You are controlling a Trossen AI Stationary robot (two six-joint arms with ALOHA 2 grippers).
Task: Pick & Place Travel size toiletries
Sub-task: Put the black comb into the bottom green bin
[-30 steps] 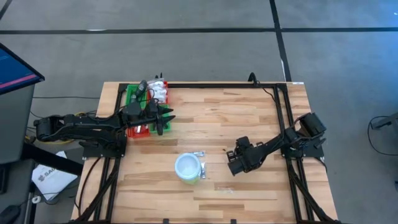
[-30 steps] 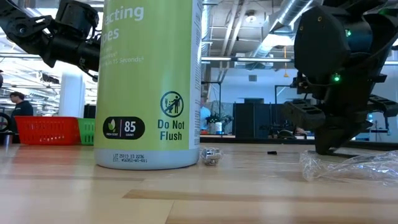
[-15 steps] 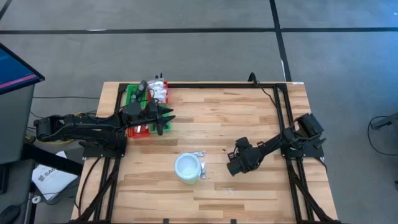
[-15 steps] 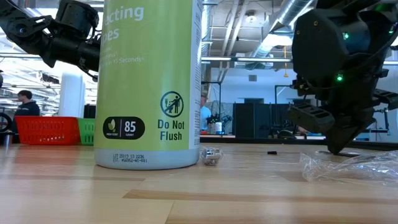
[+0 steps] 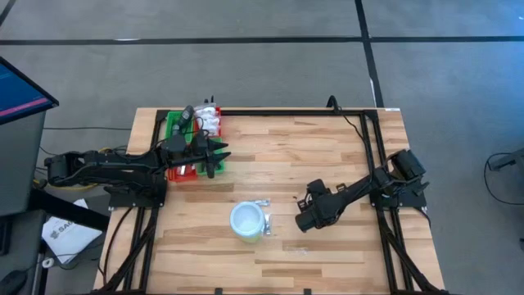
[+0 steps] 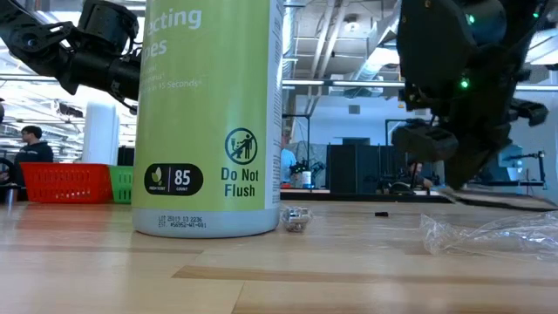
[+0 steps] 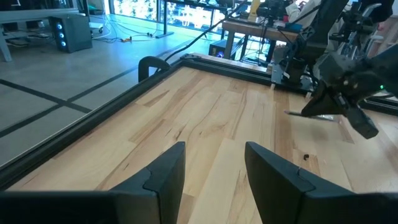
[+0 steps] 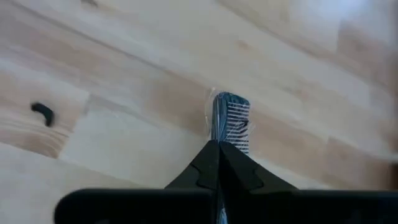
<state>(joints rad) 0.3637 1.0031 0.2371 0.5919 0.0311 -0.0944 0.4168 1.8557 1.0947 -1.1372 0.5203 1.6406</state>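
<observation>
Low view label: your tub (image 6: 207,118) reads "85", "Do Not Flush"
Right gripper (image 8: 219,146): your jaws are closed on a wrapped comb (image 8: 230,119), held clear above the table (image 5: 327,156), right of the tub
Left gripper (image 7: 211,168): parted, nothing held, over the tray (image 5: 173,123)
Change: your right gripper has risen since a second ago

You have a pale striped wood table (image 5: 327,156) with a black frame. At upper left, the red and green tray (image 5: 175,170) holds white packets (image 5: 211,123). Lower centre stands a white-topped, lime-green tub (image 5: 247,221).
</observation>
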